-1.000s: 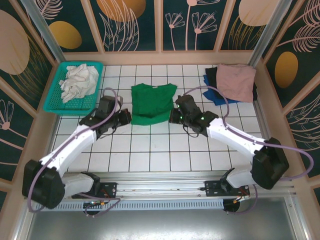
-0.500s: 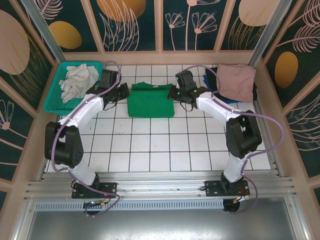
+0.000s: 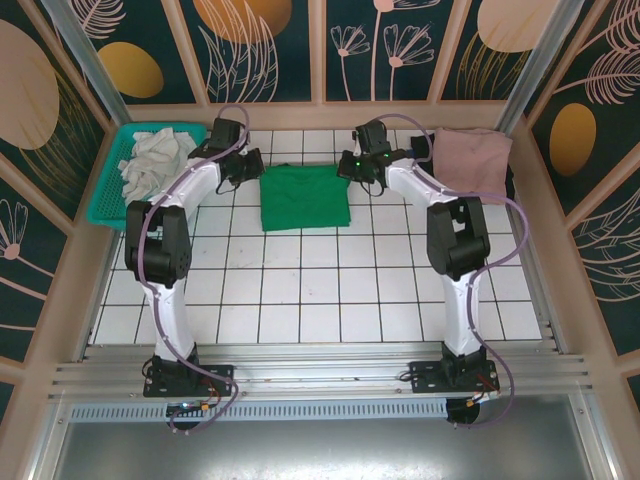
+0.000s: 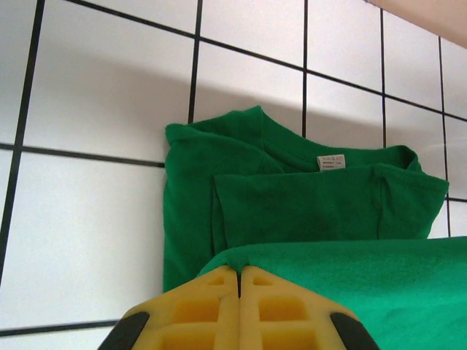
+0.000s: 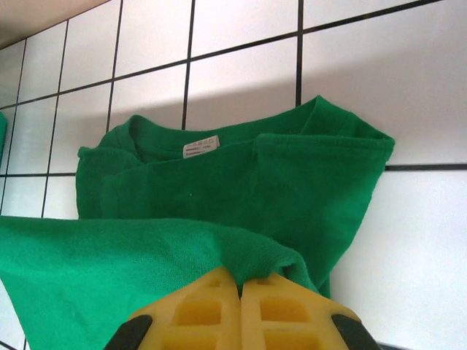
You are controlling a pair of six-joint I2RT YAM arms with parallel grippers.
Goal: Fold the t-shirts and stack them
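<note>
A white tiled table (image 3: 300, 290) sits inside dark walls painted with flowers and leaves. The green t-shirt (image 3: 305, 198) lies flat on the tiles at the 12 o'clock side of the table, in the middle. Its bottom half is pulled up over its top half. The neck and a small white tag (image 4: 332, 161) peek out past the fold.

The left gripper (image 3: 252, 172) pinches the fold's 9 o'clock corner. Its yellow fingers (image 4: 219, 292) are pressed tight together on the green cloth. The right gripper (image 3: 347, 166) pinches the 3 o'clock corner the same way, fingers (image 5: 266, 302) squeezed on the cloth.

At 2 o'clock a folded pink t-shirt (image 3: 470, 160) rests. At 10 o'clock a teal basket (image 3: 105, 195) holds a crumpled pale cloth (image 3: 155, 160).
</note>
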